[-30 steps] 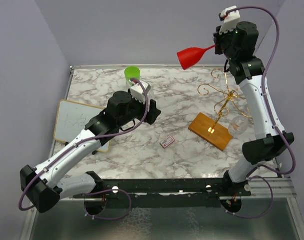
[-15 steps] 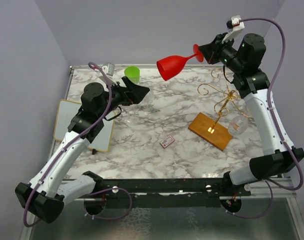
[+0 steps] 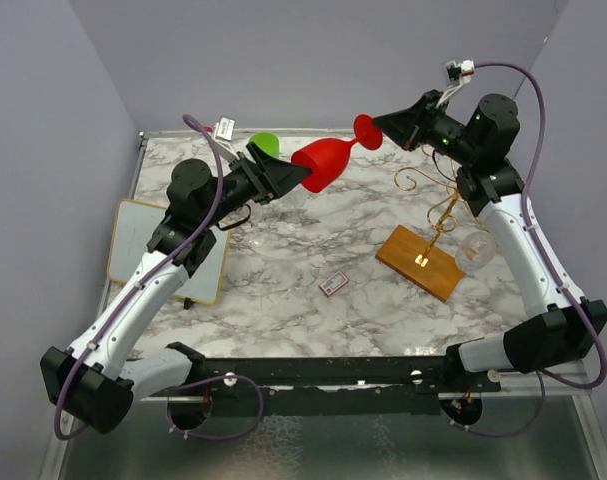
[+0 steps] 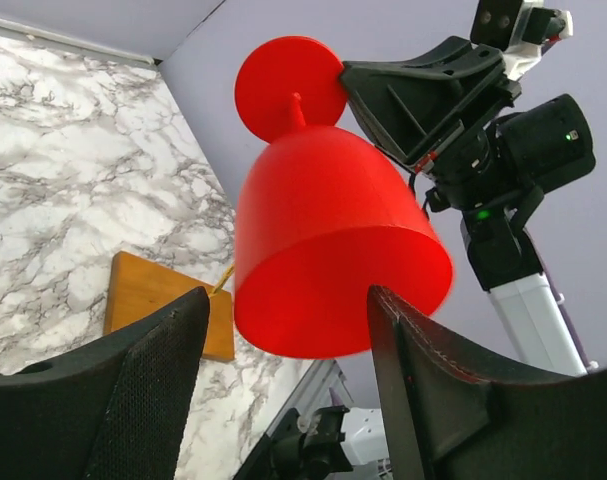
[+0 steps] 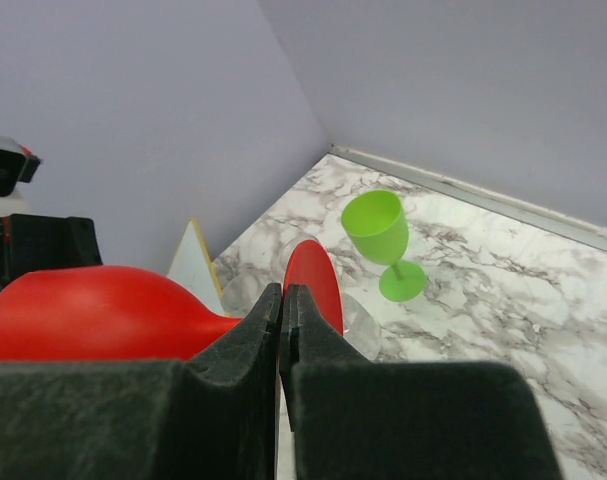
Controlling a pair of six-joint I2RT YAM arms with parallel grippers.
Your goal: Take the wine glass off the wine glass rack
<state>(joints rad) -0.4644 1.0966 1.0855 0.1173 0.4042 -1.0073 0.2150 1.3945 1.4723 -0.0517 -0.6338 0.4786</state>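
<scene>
My right gripper (image 3: 385,127) is shut on the foot of a red wine glass (image 3: 321,164) and holds it on its side in the air, bowl pointing left. In the right wrist view the fingers (image 5: 283,292) pinch the edge of the foot (image 5: 318,278). My left gripper (image 3: 281,176) is open, and the bowl's rim (image 4: 323,230) sits between its fingertips (image 4: 288,296); I cannot tell if they touch. The gold wire wine glass rack (image 3: 449,203) stands on its wooden base (image 3: 420,262) at the right, with a clear glass (image 3: 475,247) hanging on it.
A green wine glass (image 3: 266,142) stands at the back of the marble table, also in the right wrist view (image 5: 375,228). A whiteboard (image 3: 143,240) lies at the left edge. A small card (image 3: 332,284) lies mid-table. The rack base shows in the left wrist view (image 4: 158,300).
The right arm has swung the red glass left. The left arm has risen and turned toward it, so its open jaws now flank the bowl.
</scene>
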